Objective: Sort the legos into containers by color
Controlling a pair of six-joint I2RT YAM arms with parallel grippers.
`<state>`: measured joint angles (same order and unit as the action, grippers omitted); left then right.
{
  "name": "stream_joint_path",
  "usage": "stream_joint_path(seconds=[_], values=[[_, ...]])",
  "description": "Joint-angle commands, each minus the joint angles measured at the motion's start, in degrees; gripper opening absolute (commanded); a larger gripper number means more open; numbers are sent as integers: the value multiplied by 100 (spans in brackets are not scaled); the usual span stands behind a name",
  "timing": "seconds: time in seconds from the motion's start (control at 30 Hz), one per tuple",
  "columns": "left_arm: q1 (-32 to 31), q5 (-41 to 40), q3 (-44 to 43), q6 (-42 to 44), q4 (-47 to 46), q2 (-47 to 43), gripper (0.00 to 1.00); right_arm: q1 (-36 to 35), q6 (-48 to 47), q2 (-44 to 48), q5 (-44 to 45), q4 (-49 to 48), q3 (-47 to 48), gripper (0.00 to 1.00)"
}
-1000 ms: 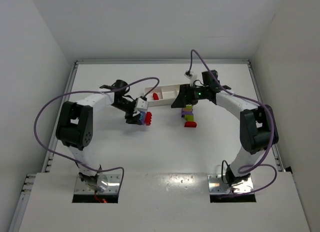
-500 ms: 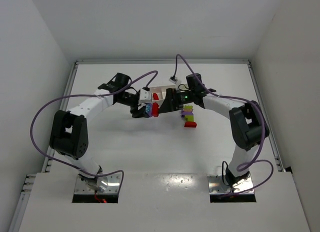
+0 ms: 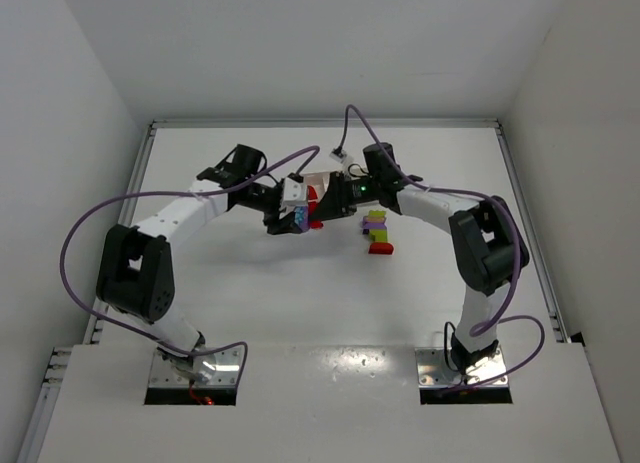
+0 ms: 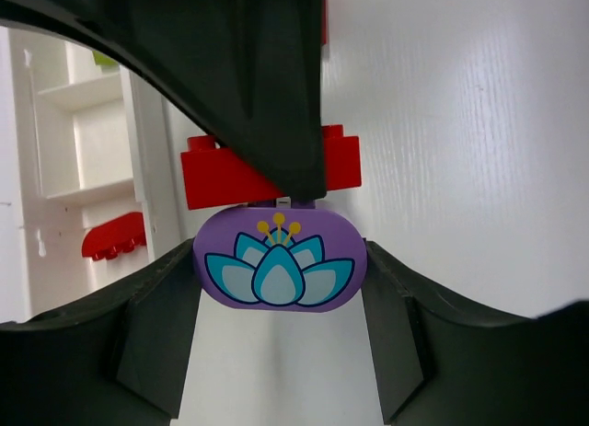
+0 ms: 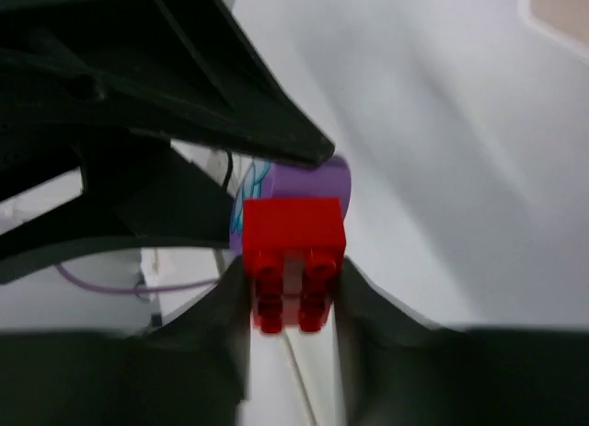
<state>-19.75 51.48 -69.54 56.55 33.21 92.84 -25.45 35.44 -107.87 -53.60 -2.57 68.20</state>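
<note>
My left gripper (image 4: 279, 293) is shut on a purple lego with a lotus print (image 4: 279, 270). A red lego (image 4: 213, 173) is stuck to its far side. My right gripper (image 5: 293, 283) is shut on that same red lego (image 5: 293, 233), with the purple one (image 5: 322, 179) behind it. In the top view both grippers, left (image 3: 289, 216) and right (image 3: 323, 206), meet at this clump (image 3: 304, 218), held just in front of the white tray (image 3: 318, 175). The arms hide most of the tray. Another red lego (image 4: 115, 237) lies in one tray compartment.
A second clump of purple, yellow-green and red legos (image 3: 377, 233) stands on the table right of the grippers. The tray's dividers (image 4: 87, 93) show at the left of the left wrist view, with something yellow-green (image 4: 107, 60) further back. Purple cables loop over both arms.
The left gripper carried its clump right toward the tray. The right gripper swung left from over the tray, met the clump and shut on the red lego.
</note>
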Motion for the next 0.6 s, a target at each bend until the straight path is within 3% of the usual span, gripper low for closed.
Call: stream_joint_path(seconds=[0.0, 0.07, 0.37, 0.57], values=[[-82, 336, 19, -30, -210, -257, 17, -30, 261, -49, -133, -534, 176, 10], [-82, 214, 19, -30, -263, -257, 17, -30, 262, 3, -133, -604, 115, 0], [787, -32, 572, -820, -973, -626, 14, 541, 69, 390, -46, -473, -168, 0], [1491, -200, 898, -1928, -1642, -1162, 14, 498, -565, -512, 718, 142, 1472, 0]])
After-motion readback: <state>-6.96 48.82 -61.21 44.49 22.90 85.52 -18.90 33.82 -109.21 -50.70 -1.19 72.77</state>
